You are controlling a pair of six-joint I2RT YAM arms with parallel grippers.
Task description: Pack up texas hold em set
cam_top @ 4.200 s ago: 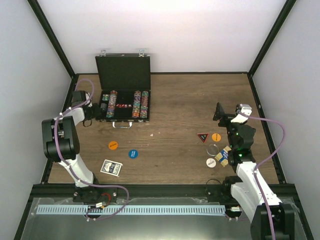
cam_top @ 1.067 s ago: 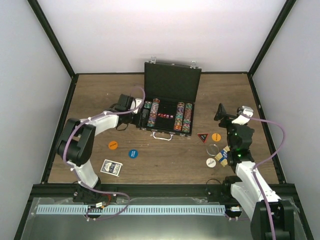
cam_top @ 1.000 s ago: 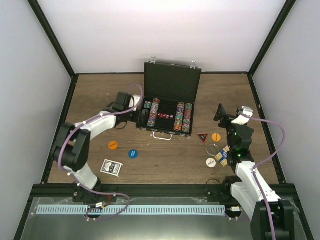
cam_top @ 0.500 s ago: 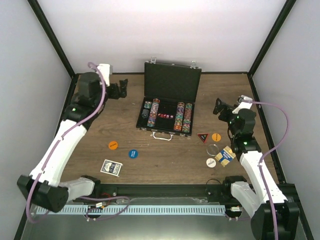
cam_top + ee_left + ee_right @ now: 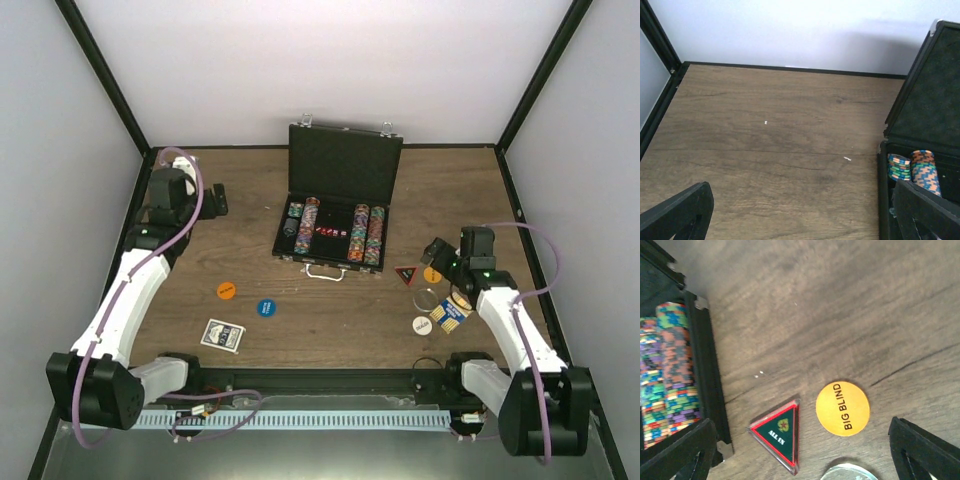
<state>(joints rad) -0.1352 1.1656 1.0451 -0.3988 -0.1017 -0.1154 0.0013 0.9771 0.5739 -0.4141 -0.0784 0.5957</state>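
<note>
The black case (image 5: 345,160) stands open at mid-table, lid upright, with rows of multicoloured chips (image 5: 335,230) inside. My left gripper (image 5: 213,198) hangs open over bare wood left of the case (image 5: 920,140), nothing between its fingers (image 5: 680,215). My right gripper (image 5: 437,252) is open just above the dark triangle (image 5: 777,432) and the orange "BIG BLIND" disc (image 5: 842,408), right of the case (image 5: 705,365). A clear disc (image 5: 425,298) and a white disc (image 5: 421,325) lie nearby. Another orange disc (image 5: 227,290), a blue disc (image 5: 266,308) and the black-and-white deck (image 5: 221,335) lie front left.
A small yellow-and-blue box (image 5: 452,312) lies beside the right arm. Black frame rails (image 5: 110,250) and white walls border the wooden table (image 5: 340,320) on three sides.
The case was slid from back left to mid-table. The left gripper then let go, opened and drew back to the left. The right gripper came down toward the triangle and orange disc.
</note>
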